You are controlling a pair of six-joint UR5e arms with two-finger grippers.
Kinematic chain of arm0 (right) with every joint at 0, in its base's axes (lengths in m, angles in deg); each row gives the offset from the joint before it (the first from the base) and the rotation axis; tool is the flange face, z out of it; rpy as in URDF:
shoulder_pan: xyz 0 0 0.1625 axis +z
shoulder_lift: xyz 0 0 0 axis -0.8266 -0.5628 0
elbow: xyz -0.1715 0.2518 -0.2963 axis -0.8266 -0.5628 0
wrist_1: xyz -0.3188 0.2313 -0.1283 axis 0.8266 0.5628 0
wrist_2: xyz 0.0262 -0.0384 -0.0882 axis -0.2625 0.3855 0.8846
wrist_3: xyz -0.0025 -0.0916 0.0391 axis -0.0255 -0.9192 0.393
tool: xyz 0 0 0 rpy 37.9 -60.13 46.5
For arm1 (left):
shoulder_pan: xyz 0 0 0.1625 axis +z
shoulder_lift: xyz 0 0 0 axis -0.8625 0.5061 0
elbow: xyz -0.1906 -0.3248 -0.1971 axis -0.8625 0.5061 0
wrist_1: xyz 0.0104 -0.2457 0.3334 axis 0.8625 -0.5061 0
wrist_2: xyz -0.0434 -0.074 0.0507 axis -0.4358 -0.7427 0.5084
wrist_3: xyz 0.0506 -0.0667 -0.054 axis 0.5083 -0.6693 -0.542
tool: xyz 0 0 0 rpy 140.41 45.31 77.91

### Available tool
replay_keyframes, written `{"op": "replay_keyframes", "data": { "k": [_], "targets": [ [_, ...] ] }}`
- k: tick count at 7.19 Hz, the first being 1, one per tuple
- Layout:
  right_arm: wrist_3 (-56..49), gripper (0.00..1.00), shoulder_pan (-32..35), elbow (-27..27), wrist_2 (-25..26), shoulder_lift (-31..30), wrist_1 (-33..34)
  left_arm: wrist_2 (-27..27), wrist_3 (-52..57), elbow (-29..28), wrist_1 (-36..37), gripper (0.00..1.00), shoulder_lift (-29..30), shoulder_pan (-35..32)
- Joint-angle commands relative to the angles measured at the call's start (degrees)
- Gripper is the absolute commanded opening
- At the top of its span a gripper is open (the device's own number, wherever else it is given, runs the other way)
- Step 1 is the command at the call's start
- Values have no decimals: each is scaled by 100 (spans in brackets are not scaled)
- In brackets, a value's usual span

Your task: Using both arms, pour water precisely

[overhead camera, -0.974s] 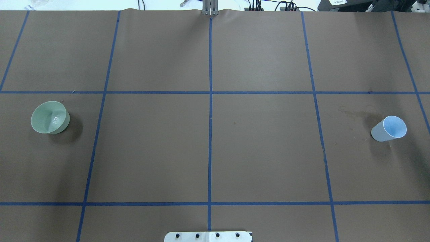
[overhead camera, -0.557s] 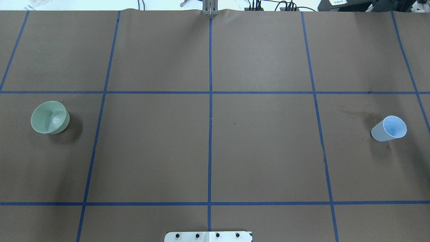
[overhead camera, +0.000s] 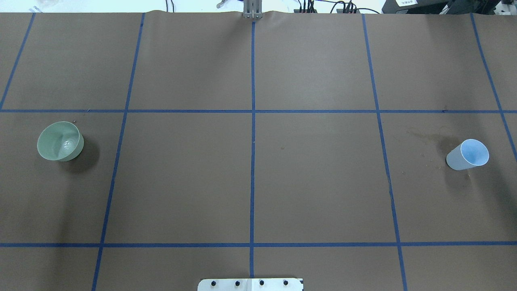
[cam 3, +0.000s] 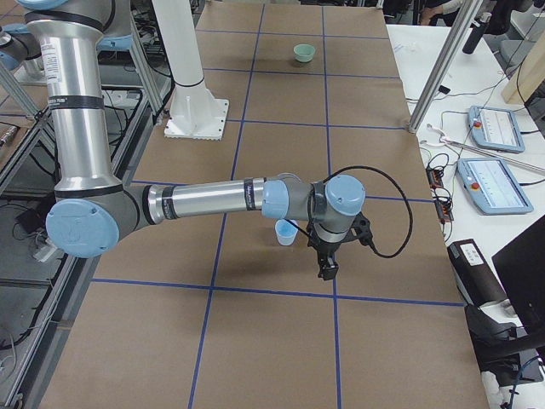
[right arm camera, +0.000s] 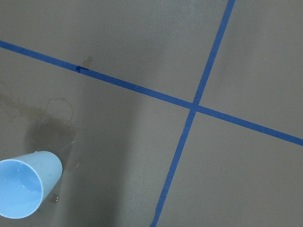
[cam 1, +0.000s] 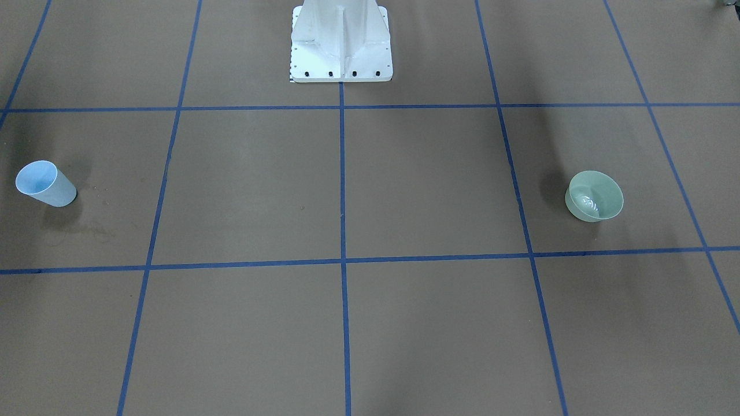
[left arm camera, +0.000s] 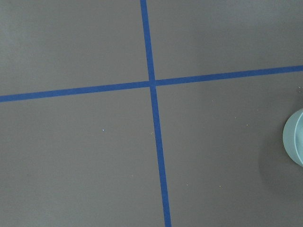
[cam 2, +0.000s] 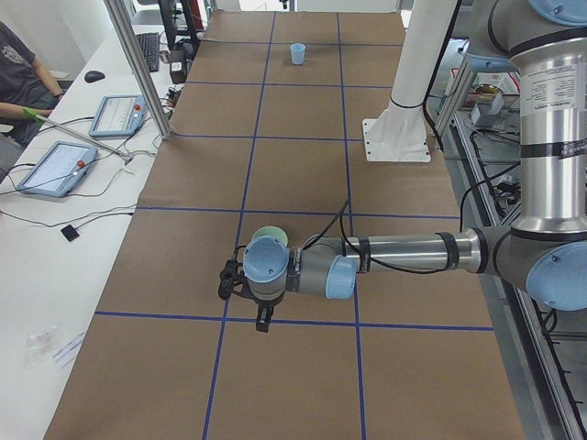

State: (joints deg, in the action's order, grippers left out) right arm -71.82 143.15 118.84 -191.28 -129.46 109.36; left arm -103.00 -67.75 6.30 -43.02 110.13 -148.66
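Found the left gripper (cam 2: pixel 262 321) only in the side view from the table's left end, black, pointing down at the brown table (overhead camera: pixel 315 182). Could not tell from there whether its fingers stood apart or together. Held nothing, as far as that view allowed. Hung at the end of the left arm (cam 2: pixel 413 252), which reached out level and low from the robot's side. Sat near the green bowl (cam 2: pixel 269 233), on the outer side of it and clear of its rim. Caught only an edge of that bowl (left arm camera: pixel 296 142) in the left wrist camera.

Spotted the water (overhead camera: pixel 68 143) in the bottom of the bowl (overhead camera: pixel 59 141), a small pool showing as whitish glints and ripples (cam 1: pixel 589 203), so beside the left gripper and not under it.

Met the right gripper (cam 3: pixel 326 271) likewise only from the far end's side view, pointing down, its opening impossible to judge. Carried by the right arm (cam 3: pixel 213 200), stretched low over the table. Stood just beside the blue cup (cam 3: pixel 286 232), apart from it. Showed the cup (right arm camera: pixel 26 187) upright at the lower left of the right wrist camera, with a darker stain (overhead camera: pixel 438 141) on the paper close by, possibly damp.

Kept bowl and cup (overhead camera: pixel 468 154) well apart, at opposite ends of the table, with the white pedestal (cam 1: pixel 341 43) midway.
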Motion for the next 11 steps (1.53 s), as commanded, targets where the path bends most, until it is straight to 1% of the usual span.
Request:
{"op": "replay_keyframes", "data": {
  "k": [1, 2, 3, 4, 5, 6, 7, 9, 10, 11],
  "targets": [
    [5, 100, -12, -4, -18, 9, -1, 6, -1127, -108, -985, 100, 37, 553],
    [-4, 100, -12, -4, -26, 9, -1, 58, -1572, -152, -969, 100, 307, 1156],
    [-4, 100, -12, 5, -35, 9, -1, 198, -1620, -187, -977, 100, 510, 1432],
    [5, 100, -12, 5, -35, 35, -1, 251, -1916, -205, -960, 99, 721, 1818],
    [5, 100, -21, -4, -35, 53, -1, 478, -2650, -205, -960, 99, 932, 2065],
    [5, 100, -30, -4, -35, 53, -1, 559, -3092, -283, -960, 99, 1056, 2303],
    [5, 100, -47, -4, -35, 53, -1, 560, -3193, -554, -986, 99, 1240, 2366],
    [5, 100, -65, 5, -44, 62, -1, 560, -3220, -740, -977, 99, 1365, 2646],
    [5, 100, -65, 5, -44, 62, -1, 551, -3203, -793, -995, 97, 1373, 2778],
    [5, 100, -65, 5, -44, 62, -1, 551, -3185, -811, -1004, 64, 1373, 2858]
  ]
}}
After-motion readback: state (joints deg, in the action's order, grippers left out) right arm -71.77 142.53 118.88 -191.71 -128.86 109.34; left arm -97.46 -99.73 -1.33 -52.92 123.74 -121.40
